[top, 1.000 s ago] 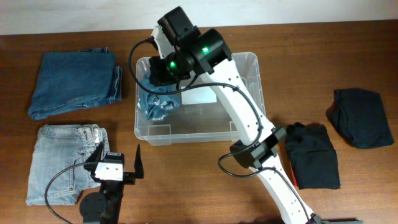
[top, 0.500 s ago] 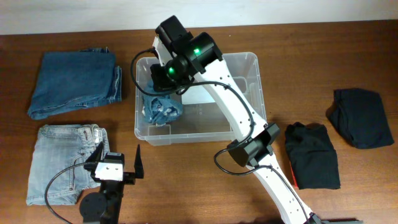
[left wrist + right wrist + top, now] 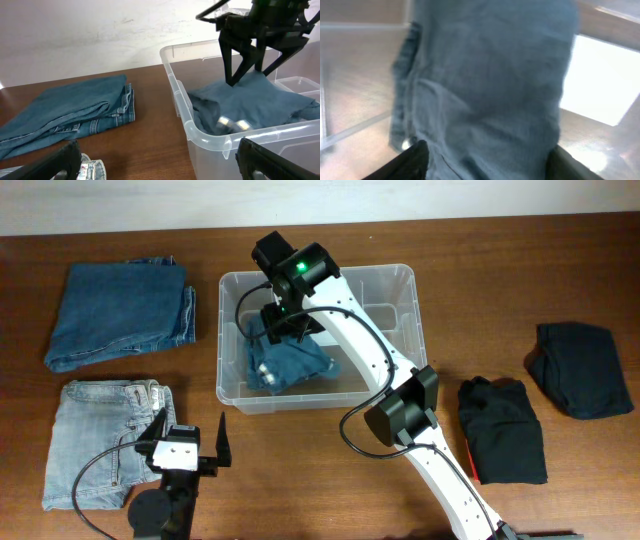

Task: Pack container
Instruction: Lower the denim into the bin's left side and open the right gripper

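Observation:
The clear container (image 3: 316, 402) stands mid-table, its rim (image 3: 175, 75) near in the left wrist view. A pair of blue jeans (image 3: 290, 365) lies crumpled inside it on the left side (image 3: 255, 102). My right gripper (image 3: 285, 330) reaches down into the bin, jaws spread apart, fingertips (image 3: 231, 80) at the top of the denim. The right wrist view is filled with the jeans (image 3: 485, 75), and the right gripper (image 3: 487, 160) straddles them loosely. My left gripper (image 3: 190, 432) rests open near the front edge, nothing between its fingers (image 3: 270, 160).
Folded dark blue jeans (image 3: 120, 315) lie at the far left (image 3: 65, 115). Light washed jeans (image 3: 105, 440) lie beside the left gripper. Two black garments (image 3: 505, 430) (image 3: 582, 368) lie to the right of the container. The right arm spans the bin's right half.
The right gripper came down into the container with the jeans and its jaws spread apart. The jeans dropped from a bunched hold to lying on the bin floor. The left arm stayed still.

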{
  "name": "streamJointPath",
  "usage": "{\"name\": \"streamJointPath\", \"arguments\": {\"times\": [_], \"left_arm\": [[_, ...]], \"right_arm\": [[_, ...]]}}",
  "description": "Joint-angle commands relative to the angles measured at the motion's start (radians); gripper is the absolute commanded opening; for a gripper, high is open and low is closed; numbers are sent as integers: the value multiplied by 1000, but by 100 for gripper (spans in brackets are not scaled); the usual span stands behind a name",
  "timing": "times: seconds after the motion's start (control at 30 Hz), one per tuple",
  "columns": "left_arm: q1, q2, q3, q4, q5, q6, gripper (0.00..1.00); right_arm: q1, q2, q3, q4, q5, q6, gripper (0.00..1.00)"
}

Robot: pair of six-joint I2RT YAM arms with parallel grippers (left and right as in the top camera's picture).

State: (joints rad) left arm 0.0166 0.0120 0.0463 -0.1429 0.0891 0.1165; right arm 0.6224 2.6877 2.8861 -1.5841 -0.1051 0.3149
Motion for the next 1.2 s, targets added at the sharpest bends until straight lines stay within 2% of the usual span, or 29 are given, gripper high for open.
{"name": "streamJointPath", "arguments": {"times": [0.0, 0.07, 0.23, 0.3, 0.33, 0.37, 0.43, 0.5, 0.53, 0.83, 1.03, 1.17], "left_arm": [[5, -6, -6, 1, -7, 16, 99], [5, -6, -6, 1, -7, 16, 100], [5, -6, -6, 1, -7, 16, 99], [5, -6, -6, 1, -7, 16, 99], [5, -6, -6, 1, -7, 16, 100], [5, -6, -6, 1, -7, 16, 99], [5, -6, -6, 1, -7, 16, 100], [5, -6, -6, 1, -7, 16, 99], [5, -6, -6, 1, -7, 16, 99], [5, -6, -6, 1, -7, 16, 100], [5, -6, -6, 1, -7, 16, 99], [5, -6, -6, 1, -7, 16, 99]], "right_arm": [[-3, -37, 14, -21, 177, -31, 79], [-3, -51, 26, -30, 214, -31, 84], [-3, -79, 37, -51, 241, -32, 83], [-8, -76, 22, -62, 241, -49, 69], [-13, -76, 0, -61, 241, -48, 54], [-17, -74, -10, -60, 241, -48, 46], [-24, -74, -38, -62, 228, -45, 19], [-29, -74, -51, -73, 170, -45, 6], [-28, -74, -60, -78, 134, -45, 4], [0, -63, -119, -80, 31, -45, 4], [22, -63, -283, -3, 24, -45, 4], [32, -63, -330, 42, -94, -45, 4]]}}
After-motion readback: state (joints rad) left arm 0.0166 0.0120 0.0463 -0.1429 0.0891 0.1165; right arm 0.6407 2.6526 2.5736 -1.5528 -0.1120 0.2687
